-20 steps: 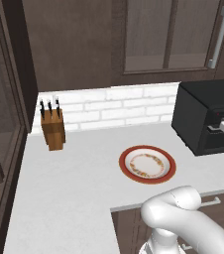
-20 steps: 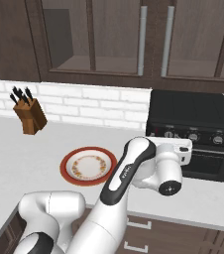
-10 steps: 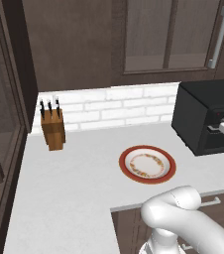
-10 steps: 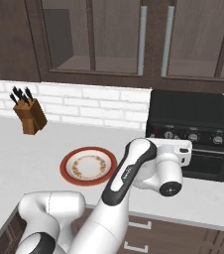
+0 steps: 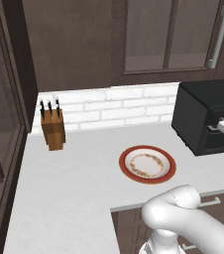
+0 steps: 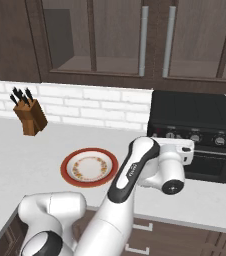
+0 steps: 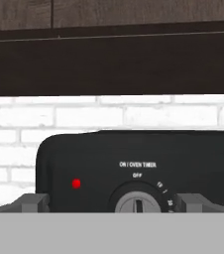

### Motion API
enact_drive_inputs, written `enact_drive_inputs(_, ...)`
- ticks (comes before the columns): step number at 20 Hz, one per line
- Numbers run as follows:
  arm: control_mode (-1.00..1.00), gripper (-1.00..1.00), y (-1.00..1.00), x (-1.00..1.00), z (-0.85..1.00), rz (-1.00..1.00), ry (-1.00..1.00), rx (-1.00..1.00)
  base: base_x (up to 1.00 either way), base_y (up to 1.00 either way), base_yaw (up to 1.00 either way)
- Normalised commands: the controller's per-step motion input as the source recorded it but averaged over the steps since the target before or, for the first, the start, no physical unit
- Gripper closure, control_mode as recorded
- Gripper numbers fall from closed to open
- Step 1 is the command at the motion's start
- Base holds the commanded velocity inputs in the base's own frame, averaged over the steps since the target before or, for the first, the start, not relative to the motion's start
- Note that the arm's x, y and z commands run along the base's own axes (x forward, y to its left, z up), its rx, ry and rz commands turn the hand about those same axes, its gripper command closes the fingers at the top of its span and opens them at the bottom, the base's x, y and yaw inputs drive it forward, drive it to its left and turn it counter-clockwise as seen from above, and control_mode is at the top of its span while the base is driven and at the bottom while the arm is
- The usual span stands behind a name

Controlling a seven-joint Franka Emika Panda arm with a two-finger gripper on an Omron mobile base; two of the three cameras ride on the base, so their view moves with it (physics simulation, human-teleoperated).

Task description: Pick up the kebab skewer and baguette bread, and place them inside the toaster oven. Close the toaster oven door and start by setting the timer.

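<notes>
The black toaster oven (image 6: 195, 117) stands at the counter's right end against the brick wall. My gripper (image 7: 114, 203) faces its control strip at close range, open, with one fingertip (image 7: 32, 202) left and the other right of the silver-grey timer (image 7: 137, 202), touching nothing. The dial's mark points up at OFF, and a red light (image 7: 76, 183) glows to its left. My white hand (image 6: 177, 157) covers part of the toaster oven door (image 6: 212, 162), which looks closed. The kebab skewer and the baguette bread are out of view.
A red-rimmed plate (image 5: 147, 164) lies bare on the white counter (image 5: 74, 188) left of the oven. A wooden knife block (image 5: 53, 127) stands at the back left. Dark wall cabinets (image 6: 150, 40) hang above the oven.
</notes>
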Motion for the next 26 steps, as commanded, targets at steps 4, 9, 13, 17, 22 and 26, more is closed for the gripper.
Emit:
enact_drive_inputs(4, -1.00, -1.00, -0.14, 0.00, -0.01, 0.00, 0.00, 0.00, 0.00, 0.00, 0.00)
enact_drive_inputs(9, -1.00, -1.00, -0.04, 0.03, -0.02, 0.00, 0.00, 0.00, 0.00, 0.00, 0.00)
enact_drive_inputs(13, -1.00, -1.00, 0.00, 0.11, -0.06, 0.00, 0.00, 0.00, 0.00, 0.00, 0.00)
enact_drive_inputs(17, -1.00, -1.00, 0.01, 0.14, -0.05, 0.00, 0.00, -0.01, 0.00, 0.00, 0.00)
enact_drive_inputs(22, -1.00, -1.00, 0.00, 0.03, -0.01, 0.00, 0.00, 0.00, 0.00, 0.00, 0.00)
enact_drive_inputs(26, -1.00, -1.00, -0.02, 0.00, 0.00, 0.00, 0.00, -0.01, 0.00, 0.00, 0.00)
